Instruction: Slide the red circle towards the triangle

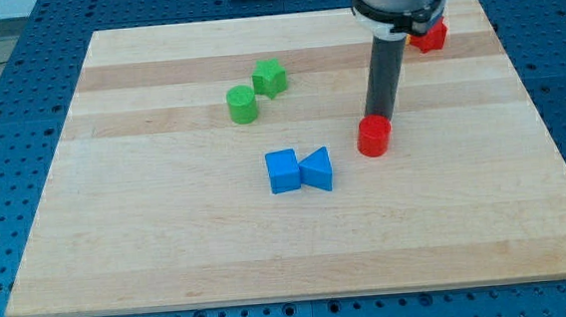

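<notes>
A green cylinder (242, 104) touches a green block (269, 77); a blue cube (283, 170) sits mid-board (169, 246); a red block (428, 36) lies top right.

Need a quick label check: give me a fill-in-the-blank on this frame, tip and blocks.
My tip touches the top edge of the ____ circle.
The blue triangle touches the blue ____.
The two ____ blocks sit toward the view's top left.
Missing words: red; cube; green.
</notes>
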Robot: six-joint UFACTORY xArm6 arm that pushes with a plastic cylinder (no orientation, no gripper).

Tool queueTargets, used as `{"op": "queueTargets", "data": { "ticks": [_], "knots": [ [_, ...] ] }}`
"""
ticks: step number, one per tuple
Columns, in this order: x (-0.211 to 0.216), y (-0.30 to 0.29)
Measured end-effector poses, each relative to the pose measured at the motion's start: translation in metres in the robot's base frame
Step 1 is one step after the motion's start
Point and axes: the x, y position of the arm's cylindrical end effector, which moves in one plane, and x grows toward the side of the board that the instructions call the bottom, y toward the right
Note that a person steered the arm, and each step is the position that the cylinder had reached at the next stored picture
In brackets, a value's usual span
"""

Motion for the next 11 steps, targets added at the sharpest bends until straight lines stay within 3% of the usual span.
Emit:
{"op": "queueTargets", "data": {
  "ticks": [3,5,10,11],
  "knots": [
    [0.019,0.041],
    [0.043,0.029],
    [0.044,0.007],
    [0.012,0.043]
  ]
}}
